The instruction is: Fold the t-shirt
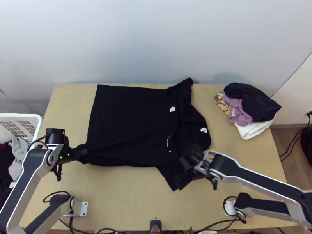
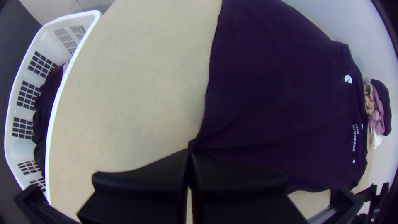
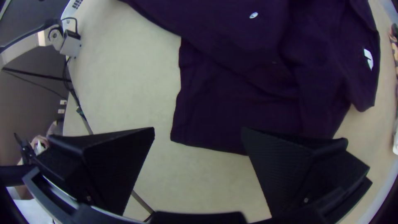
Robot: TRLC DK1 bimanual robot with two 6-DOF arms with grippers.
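The left tool [image 1: 82, 151] pinches a t-shirt [image 1: 128, 121] corner; the right tool [image 1: 180, 171], wide, is over a sleeve [image 1: 168, 176]. Tabletop [image 1: 128, 199] stretches nearside.

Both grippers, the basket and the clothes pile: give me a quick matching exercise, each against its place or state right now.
1. left gripper
2. right gripper
3. basket
4. clothes pile

A. on the table's far right part
B. fingers closed on the t-shirt's near left corner
C. beyond the table's left edge
D. fingers apart

Pairs: 1-B, 2-D, 3-C, 4-A
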